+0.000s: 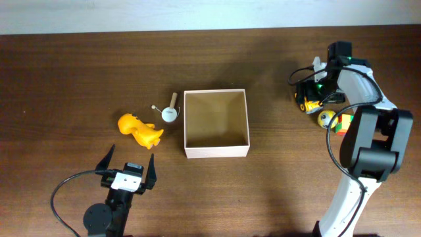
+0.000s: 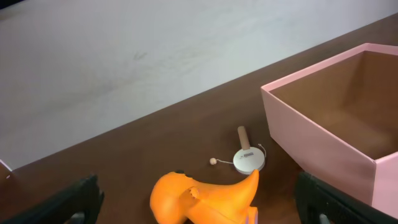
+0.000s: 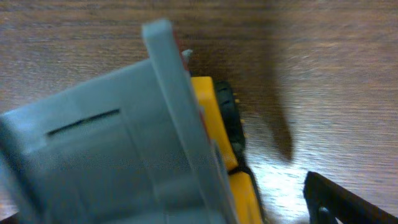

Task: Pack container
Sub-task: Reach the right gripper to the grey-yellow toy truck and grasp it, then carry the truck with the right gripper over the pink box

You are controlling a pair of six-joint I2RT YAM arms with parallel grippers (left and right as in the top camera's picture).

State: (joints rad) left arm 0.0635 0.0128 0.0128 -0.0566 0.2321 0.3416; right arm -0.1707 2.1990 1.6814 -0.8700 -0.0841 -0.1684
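Observation:
The container (image 1: 216, 151), a square white box with a tan inside, stands empty at the table's middle; its near wall shows in the left wrist view (image 2: 317, 146). An orange toy animal (image 1: 139, 129) lies to its left, just ahead of my open, empty left gripper (image 1: 129, 160), whose two fingers flank it in the left wrist view (image 2: 205, 198). My right gripper (image 1: 316, 91) is low over a yellow toy truck (image 1: 308, 100) with a grey bed (image 3: 99, 155). One finger (image 3: 348, 199) stands apart from the truck; the other is hidden.
A small white round toy with a wooden handle (image 1: 170, 112) lies against the box's left side, also in the left wrist view (image 2: 249, 159). A yellow ball (image 1: 325, 118) and a coloured cube (image 1: 345, 124) lie by the right arm.

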